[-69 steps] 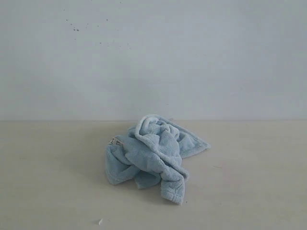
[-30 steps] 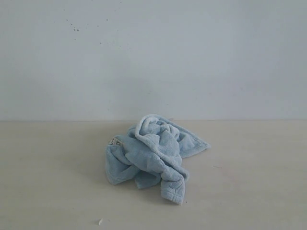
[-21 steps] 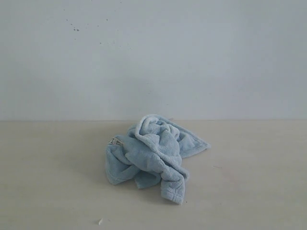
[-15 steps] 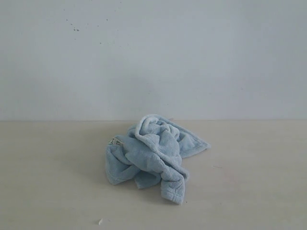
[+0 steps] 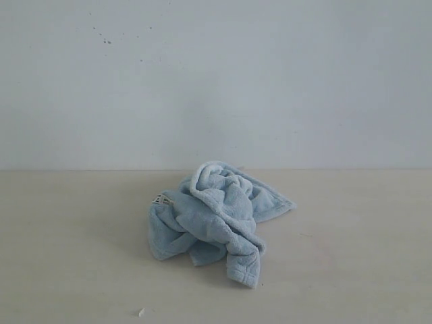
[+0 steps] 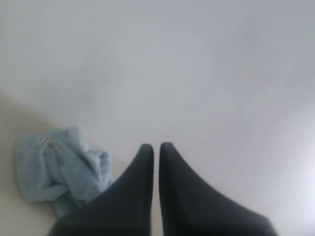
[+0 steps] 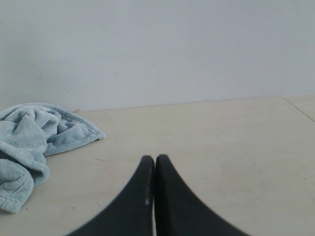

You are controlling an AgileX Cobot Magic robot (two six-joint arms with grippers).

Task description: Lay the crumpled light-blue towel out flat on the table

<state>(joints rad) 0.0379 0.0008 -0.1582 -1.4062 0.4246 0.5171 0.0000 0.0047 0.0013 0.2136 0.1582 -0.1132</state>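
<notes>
Towel [image 5: 216, 219] lies crumpled mid-surface [image 5: 351, 270], its hem flap [image 5: 275, 202] pointing far-right. We see the left claw [image 6: 156, 146] and the right claw [image 7: 155, 158] clenched, empty, well apart from it. We judge neither clearly nearer.

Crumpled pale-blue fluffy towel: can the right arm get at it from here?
Probably yes. Only smooth beige table lies between the shut right gripper and the crumpled pale-blue fluffy towel; nothing stands in the way, though it must open first.

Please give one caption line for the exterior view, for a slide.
Crumpled light-blue towel heaped on the beige table, before a white wall.
</notes>
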